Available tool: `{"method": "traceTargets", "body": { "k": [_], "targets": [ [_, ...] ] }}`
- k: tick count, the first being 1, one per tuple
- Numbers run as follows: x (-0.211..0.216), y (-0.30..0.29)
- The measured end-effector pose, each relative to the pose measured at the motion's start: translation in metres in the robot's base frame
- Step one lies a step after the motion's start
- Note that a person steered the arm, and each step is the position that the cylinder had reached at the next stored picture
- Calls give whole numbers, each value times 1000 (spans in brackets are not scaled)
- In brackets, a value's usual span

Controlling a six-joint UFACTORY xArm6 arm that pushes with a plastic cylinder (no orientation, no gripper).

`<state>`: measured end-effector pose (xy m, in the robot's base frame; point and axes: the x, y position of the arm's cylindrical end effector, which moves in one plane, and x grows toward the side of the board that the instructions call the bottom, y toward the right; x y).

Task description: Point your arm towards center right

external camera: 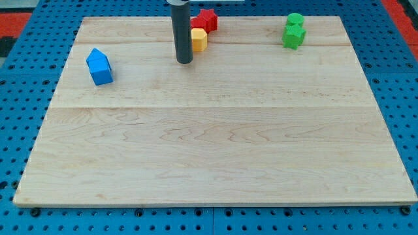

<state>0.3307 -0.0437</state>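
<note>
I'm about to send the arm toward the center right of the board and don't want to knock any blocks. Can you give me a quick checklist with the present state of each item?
1. My tip visible, on the board: ok.
2. Tip apart from the yellow block: cannot tell; it sits just to the tip's right, very close.
3. Red block off the path: ok, behind the yellow one at the view's top.
4. Green blocks off the path: ok, at the top right, above center right.
5. Blue block off the path: ok, far left.
6. Center right free of blocks: ok.
</note>
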Motion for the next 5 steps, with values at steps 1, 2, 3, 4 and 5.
{"method": "traceTargets", "body": {
  "k": [1,2,3,4,5],
  "targets": [
    [9,51],
    [9,103],
    [10,158],
    [10,207],
    [10,250]
  ]
}}
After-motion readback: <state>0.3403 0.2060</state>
